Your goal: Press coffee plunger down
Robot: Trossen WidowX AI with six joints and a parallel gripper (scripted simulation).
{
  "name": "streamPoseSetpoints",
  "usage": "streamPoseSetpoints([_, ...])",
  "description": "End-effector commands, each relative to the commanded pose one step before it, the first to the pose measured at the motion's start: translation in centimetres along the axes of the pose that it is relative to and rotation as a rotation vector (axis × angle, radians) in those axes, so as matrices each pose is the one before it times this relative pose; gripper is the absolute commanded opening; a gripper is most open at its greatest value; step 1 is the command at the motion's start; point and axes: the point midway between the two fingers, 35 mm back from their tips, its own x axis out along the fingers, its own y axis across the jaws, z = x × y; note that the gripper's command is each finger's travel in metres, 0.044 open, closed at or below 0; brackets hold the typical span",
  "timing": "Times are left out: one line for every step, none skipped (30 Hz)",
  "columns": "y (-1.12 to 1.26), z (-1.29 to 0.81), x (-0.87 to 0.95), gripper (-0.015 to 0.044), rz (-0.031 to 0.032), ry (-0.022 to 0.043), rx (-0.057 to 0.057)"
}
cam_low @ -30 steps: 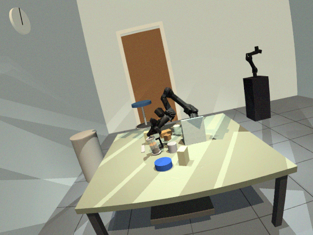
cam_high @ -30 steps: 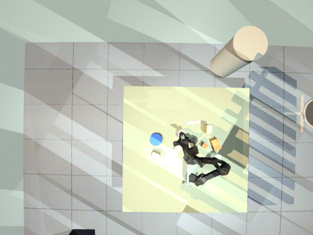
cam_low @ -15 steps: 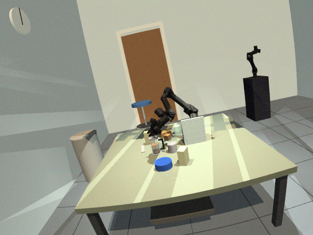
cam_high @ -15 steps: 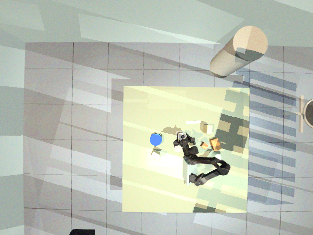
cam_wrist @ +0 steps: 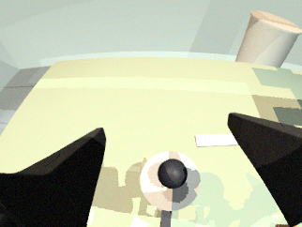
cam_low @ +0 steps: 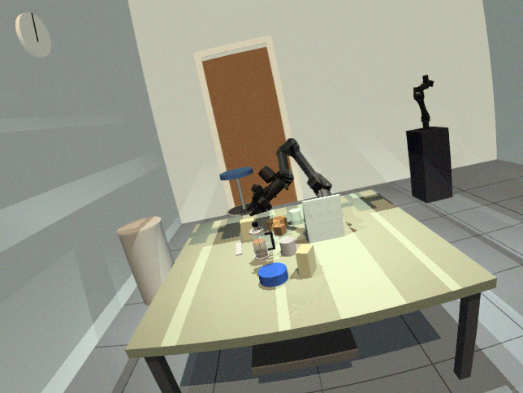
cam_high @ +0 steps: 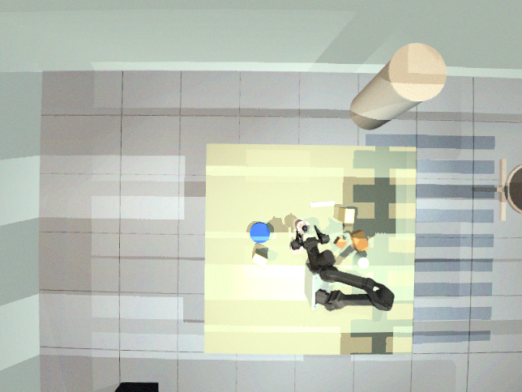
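Note:
The coffee press stands upright on the table, a clear glass body with a pale lid and a black handle. Its black round plunger knob sits close above the lid, with a small gap in the exterior view. The filter inside the glass cannot be made out clearly. My gripper is wide open and empty, above the press. In the wrist view the knob lies below and between the spread fingers, touching neither.
A grey-white cylinder stands beside the handle. A blue disc and a cream block are nearby. A white strip, orange blocks and another pale block lie around. A white panel stands upright by the arm's base.

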Motion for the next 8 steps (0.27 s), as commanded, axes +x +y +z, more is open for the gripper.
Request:
streamPoseSetpoints([-0.33,1.078,-1.93,0.044,-0.00969,0.00003,0.0022])
streamPoseSetpoints([0.017,-0.023,0.016,0.044,0.0,0.0,0.0])
streamPoseSetpoints([0.01,-0.026,0.01,0.044,0.0,0.0,0.0])
streamPoseSetpoints([0.0,0.0,0.0,0.044,0.0,0.0,0.0])
streamPoseSetpoints([0.0,0.0,0.0,0.044,0.0,0.0,0.0])
streamPoseSetpoints([0.0,0.0,0.0,0.044,0.0,0.0,0.0])
streamPoseSetpoints([0.0,0.0,0.0,0.044,0.0,0.0,0.0])
streamPoseSetpoints([0.0,0.0,0.0,0.044,0.0,0.0,0.0])
